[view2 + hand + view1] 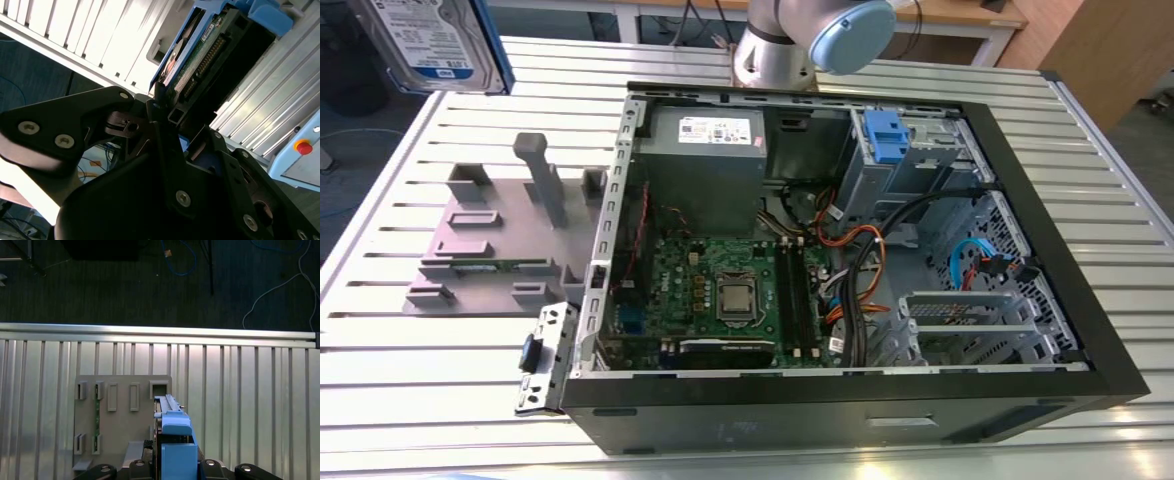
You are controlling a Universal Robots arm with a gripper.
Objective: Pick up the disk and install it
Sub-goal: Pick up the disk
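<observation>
Slatted metal surface (427,400) carries an open computer case (854,400), grey stand (480,240) at nine o'clock; fingers (100,107) clamp the disk (434,40).

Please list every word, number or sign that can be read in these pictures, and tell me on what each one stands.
No text can be read for certain.
White-and-blue label on the disk, exterior view: print too small to read.
Print on the white sticker of the power supply: too blurred to read.
Markings on the motherboard: too small to read.
</observation>
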